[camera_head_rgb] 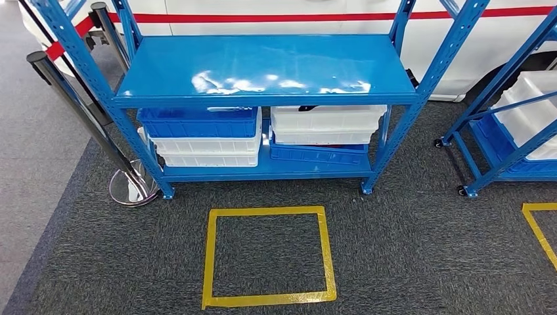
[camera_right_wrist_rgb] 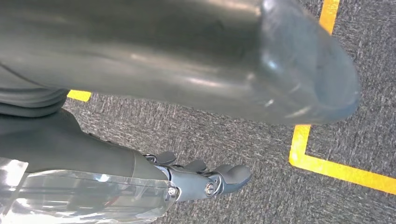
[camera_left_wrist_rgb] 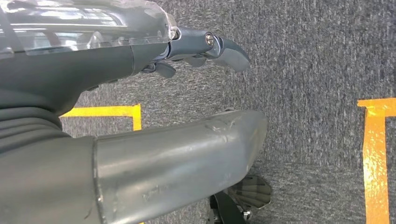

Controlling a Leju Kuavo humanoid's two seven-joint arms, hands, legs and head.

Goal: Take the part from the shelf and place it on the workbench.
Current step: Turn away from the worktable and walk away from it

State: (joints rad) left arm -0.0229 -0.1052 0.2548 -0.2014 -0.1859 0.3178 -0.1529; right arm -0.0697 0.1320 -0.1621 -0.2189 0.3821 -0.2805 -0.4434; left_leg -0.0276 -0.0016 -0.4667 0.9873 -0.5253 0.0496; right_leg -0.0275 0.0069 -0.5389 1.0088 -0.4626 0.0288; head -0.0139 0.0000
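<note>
Part isn't picked yet, I'd guess it's in the bins (camera_head_rgb: pixel 210 134) mid-frame on the shelf (camera_head_rgb: pixel 263 69). Left hand (camera_left_wrist_rgb: pixel 154 93) and right hand (camera_right_wrist_rgb: pixel 154 116) hang spread, holding nothing.

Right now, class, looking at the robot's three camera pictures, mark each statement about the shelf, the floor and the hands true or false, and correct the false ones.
1. The blue shelf's top board carries a stack of bins. False: it is bare; the bins sit on the lower level.
2. A yellow tape square marks the carpet before the shelf. True.
3. The left hand holds a part. False: it holds nothing, above the carpet.
4. A white bin rests on a blue bin. True.
</note>
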